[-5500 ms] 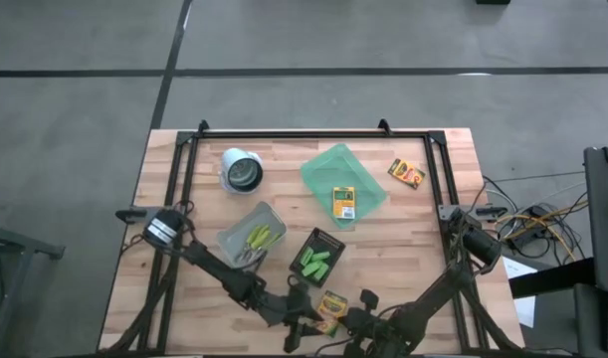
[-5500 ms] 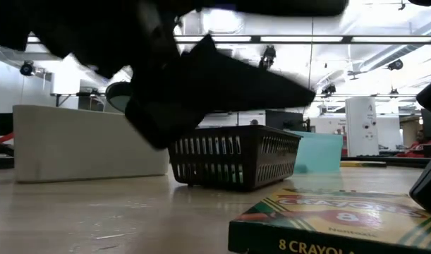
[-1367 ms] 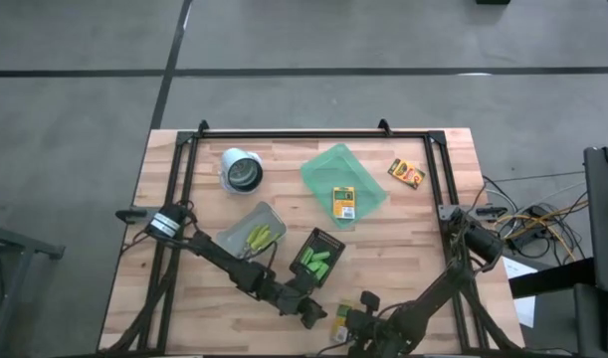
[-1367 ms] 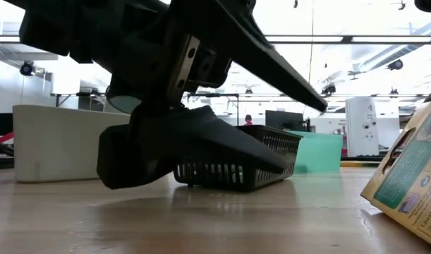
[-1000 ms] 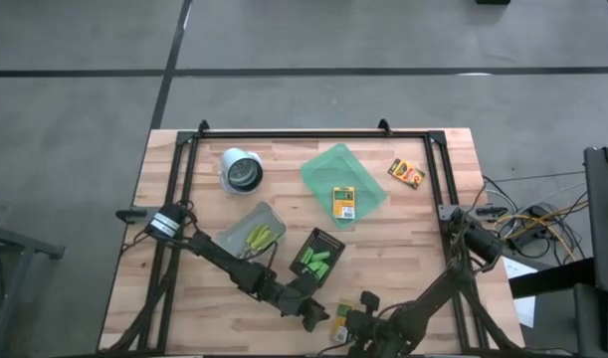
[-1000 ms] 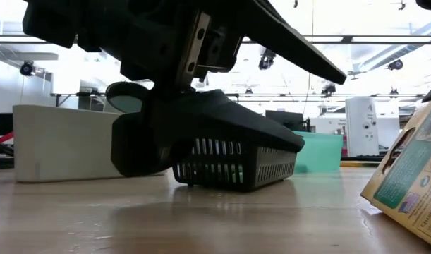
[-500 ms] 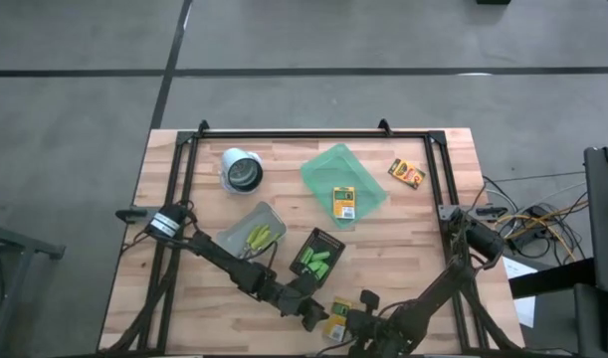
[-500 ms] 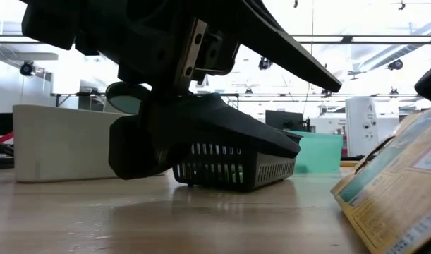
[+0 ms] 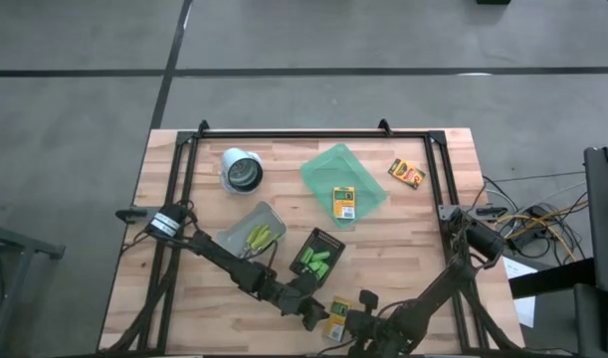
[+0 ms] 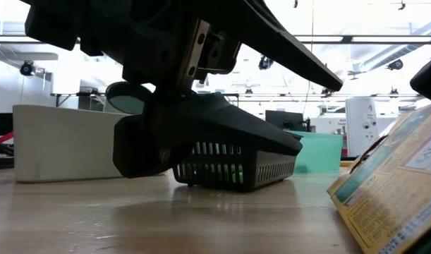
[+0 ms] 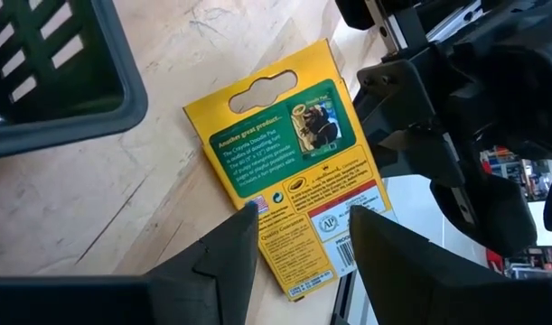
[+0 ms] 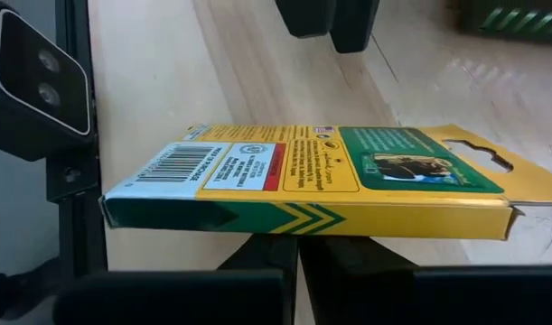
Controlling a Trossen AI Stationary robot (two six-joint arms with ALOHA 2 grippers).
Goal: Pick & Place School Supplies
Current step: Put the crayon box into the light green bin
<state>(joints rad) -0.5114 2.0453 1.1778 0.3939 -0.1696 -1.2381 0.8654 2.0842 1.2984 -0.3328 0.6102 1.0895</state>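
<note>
Crayon box (image 12: 307,185) sits at the table's 6 o'clock edge, tilted up off the wood, pinched by the right gripper (image 12: 298,242), whose fingers are closed tight on the box's lower long edge. Box looks light, a thin rectangular cardboard carton, glossy yellow-green print, barcode end and a hang-tab cutout at the other end; stiff along the edges but the broad faces likely dent if squeezed hard, and the gloss could slip in a narrow pinch, so best hold is across the thin dimension near mid-length, not on the flimsy tab. Left gripper (image 11: 298,248) hovers just beside it at about 7 o'clock of the box, fingers part open, holding nothing, pointed at the box's back face. Other supplies: second crayon box (image 9: 343,202) lies flat in the translucent green tray (image 9: 321,171) near table centre, third crayon box (image 9: 406,174) lies loose at 2 o'clock. Green markers (image 9: 314,262) sit in the black slotted basket (image 9: 333,242), rigid plastic with vented walls; scissors (image 9: 256,239) are in the grey bin (image 9: 234,237). White cup (image 9: 242,170) is at 10 o'clock. Tabletop (image 9: 403,239) is pale wood, smooth, low grip.
</note>
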